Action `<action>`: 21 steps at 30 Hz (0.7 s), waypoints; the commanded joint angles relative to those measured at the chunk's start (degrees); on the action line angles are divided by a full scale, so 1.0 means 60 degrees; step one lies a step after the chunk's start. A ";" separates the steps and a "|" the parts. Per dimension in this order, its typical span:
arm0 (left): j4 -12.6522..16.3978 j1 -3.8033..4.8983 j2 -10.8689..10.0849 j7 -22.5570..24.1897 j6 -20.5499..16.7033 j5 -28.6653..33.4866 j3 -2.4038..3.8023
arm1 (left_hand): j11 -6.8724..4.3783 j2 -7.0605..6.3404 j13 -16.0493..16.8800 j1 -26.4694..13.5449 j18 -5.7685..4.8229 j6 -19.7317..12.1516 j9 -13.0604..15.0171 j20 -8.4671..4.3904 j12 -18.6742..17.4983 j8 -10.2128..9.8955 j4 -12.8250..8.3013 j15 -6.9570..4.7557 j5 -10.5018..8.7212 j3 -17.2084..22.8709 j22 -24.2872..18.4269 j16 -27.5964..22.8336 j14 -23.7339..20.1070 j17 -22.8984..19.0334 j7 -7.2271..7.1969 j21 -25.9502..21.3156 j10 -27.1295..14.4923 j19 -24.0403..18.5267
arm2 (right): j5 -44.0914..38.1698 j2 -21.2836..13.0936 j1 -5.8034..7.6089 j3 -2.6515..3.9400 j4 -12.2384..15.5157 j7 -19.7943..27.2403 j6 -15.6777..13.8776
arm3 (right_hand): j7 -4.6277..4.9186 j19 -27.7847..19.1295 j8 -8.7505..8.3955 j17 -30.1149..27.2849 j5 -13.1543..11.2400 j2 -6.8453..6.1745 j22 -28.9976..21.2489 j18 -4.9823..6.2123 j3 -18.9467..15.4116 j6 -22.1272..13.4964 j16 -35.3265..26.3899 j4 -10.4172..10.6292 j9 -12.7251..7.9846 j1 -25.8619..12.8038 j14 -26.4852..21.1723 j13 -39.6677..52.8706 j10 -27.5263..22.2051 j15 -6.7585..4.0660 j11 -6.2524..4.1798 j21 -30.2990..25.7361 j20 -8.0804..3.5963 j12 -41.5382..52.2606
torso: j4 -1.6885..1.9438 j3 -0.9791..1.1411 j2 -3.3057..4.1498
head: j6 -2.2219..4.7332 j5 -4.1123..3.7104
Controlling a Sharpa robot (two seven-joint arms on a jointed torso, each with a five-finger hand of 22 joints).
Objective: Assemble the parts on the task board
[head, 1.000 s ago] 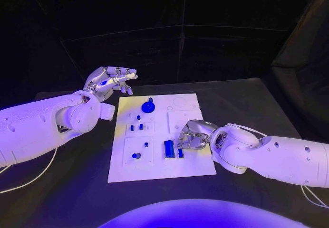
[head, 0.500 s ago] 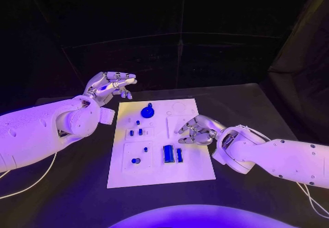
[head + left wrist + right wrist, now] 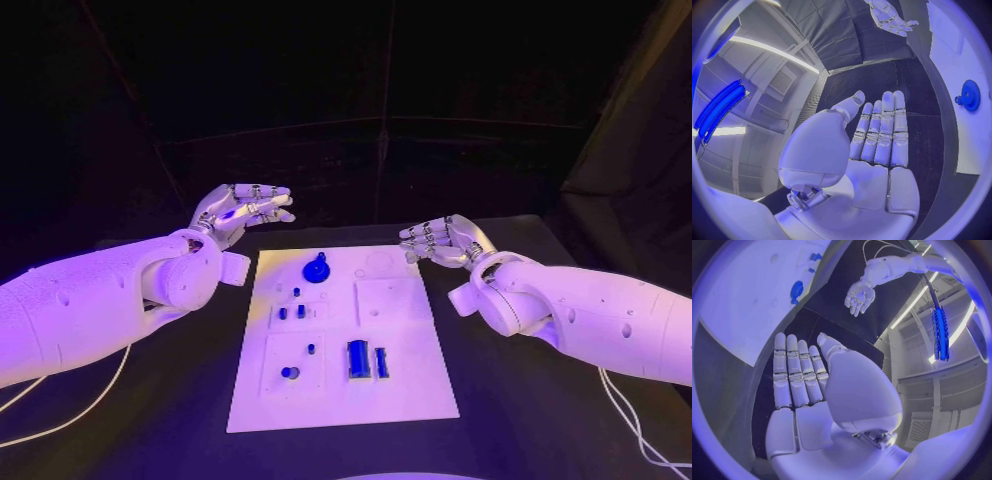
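black table [image 3: 173,400] under everything, dark backdrop panels [image 3: 476,170] standing behind the table's far edge. White cables [image 3: 58,400] trail over the table near its side edges. Lit ceiling strip lights [image 3: 941,335] above the table.

Both arms are smooth white shells, thick and rounded, with small dark screw holes dotted along the forearms. Each ends in a bulging round wrist next to the white board [image 3: 343,340]. The left hand [image 3: 238,208] and right hand [image 3: 444,240] are silver metal, their fingers built of short ribbed segments. Thin pale cables trail beneath both forearms.
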 commanded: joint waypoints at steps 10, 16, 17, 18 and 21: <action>-0.0197 -0.0275 0.0188 0.0135 -0.0422 0.0141 0.0102 | -0.0494 0.0539 -0.0600 -0.5264 -0.0636 -0.4177 -0.0633 -0.0502 -0.1034 -0.1374 0.0734 -0.0213 -0.0445 -0.1513 -0.1896 -0.2846 -0.4129 -0.1189 -0.0723 -0.1798 -0.4245 -0.4228 | 0.1389 0.0362 -0.0057 0.0188 -0.0458 0.0738 -0.0143 | -0.0775 -0.3704 -0.0714 -0.1780 -0.0790 0.0628 -0.1898 -0.0621 -0.0826 -0.3935 -0.1987 -0.1021 -0.0644 -0.6048 -0.4238 -0.1504 -0.4290 -0.0941 -0.0478 -0.1934 -0.0594 -0.0975 | 0.0160 0.0041 -0.0279 | 0.0524 0.0205; 0.0479 -0.0684 0.0133 0.0184 -0.1622 0.0032 0.0404 | -0.0700 0.0539 -0.0600 -0.6876 -0.0737 -0.5416 -0.0633 -0.0820 -0.1802 -0.1374 0.0734 -0.1017 -0.0445 -0.1948 -0.2227 -0.3246 -0.5262 -0.1882 -0.0975 -0.2002 -0.5513 -0.5148 | 0.2514 0.0141 -0.0342 0.0471 0.0687 0.1221 -0.1342 | -0.1025 -0.4932 -0.0714 -0.2014 -0.1040 0.0628 -0.2209 -0.0779 -0.1083 -0.5124 -0.1987 -0.1021 -0.0644 -0.7821 -0.5578 -0.2202 -0.5635 -0.0941 -0.1317 -0.2204 -0.0871 -0.0975 | 0.0427 0.0097 -0.0618 | 0.0801 0.0329; 0.0627 -0.0774 0.0121 0.0194 -0.1885 0.0008 0.0470 | -0.0728 0.0539 -0.0600 -0.7092 -0.0797 -0.5582 -0.0633 -0.0863 -0.1802 -0.1374 0.0734 -0.1017 -0.0445 -0.2002 -0.2270 -0.3302 -0.5410 -0.1882 -0.1008 -0.2683 -0.5683 -0.5270 | 0.2741 0.0097 -0.0399 0.0527 0.0917 0.1318 -0.1584 | -0.1057 -0.5094 -0.0714 -0.2046 -0.1069 0.0628 -0.2250 -0.0788 -0.1110 -0.5281 -0.1987 -0.1021 -0.0644 -0.8054 -0.5755 -0.2202 -0.5809 -0.0941 -0.1317 -0.2239 -0.0906 -0.0975 | 0.0443 0.0100 -0.0639 | 0.0817 0.0337; 0.0796 -0.0876 0.0108 0.0207 -0.2184 -0.0019 0.0545 | -0.1404 0.0539 -0.0600 -0.7312 -0.0839 -0.5750 -0.0633 -0.0903 -0.1802 -0.1374 0.0734 -0.1017 -0.0445 -0.2065 -0.2316 -0.3359 -0.5565 -0.1882 -0.1044 -0.2683 -0.5857 -0.5397 | 0.2959 0.0054 -0.0454 0.0582 0.1139 0.1412 -0.1817 | -0.1091 -0.5258 -0.0714 -0.2077 -0.1105 0.0628 -0.2292 -0.0884 -0.1143 -0.5441 -0.1987 -0.1021 -0.0644 -0.8293 -0.5935 -0.2202 -0.5988 -0.0941 -0.1317 -0.2277 -0.0944 -0.0975 | 0.0451 0.0101 -0.0648 | 0.0825 0.0340; 0.1300 -0.1182 0.0067 0.0243 -0.3080 -0.0100 0.0770 | -0.1404 0.0539 -0.0600 -0.7887 -0.0840 -0.6191 -0.0633 -0.1015 -0.1802 -0.1374 0.0734 -0.1017 -0.0445 -0.2216 -0.2433 -0.3502 -0.5970 -0.1882 -0.1131 -0.2683 -0.6306 -0.5723 | 0.3454 -0.0043 -0.0580 0.0706 0.1642 0.1623 -0.2344 | -0.1180 -0.5688 -0.0714 -0.2814 -0.1191 0.0628 -0.2400 -0.0884 -0.1233 -0.5859 -0.1987 -0.1021 -0.0644 -0.8916 -0.6403 -0.2202 -0.6458 -0.0941 -0.1317 -0.2372 -0.1041 -0.0975 | 0.0451 0.0102 -0.0649 | 0.0826 0.0341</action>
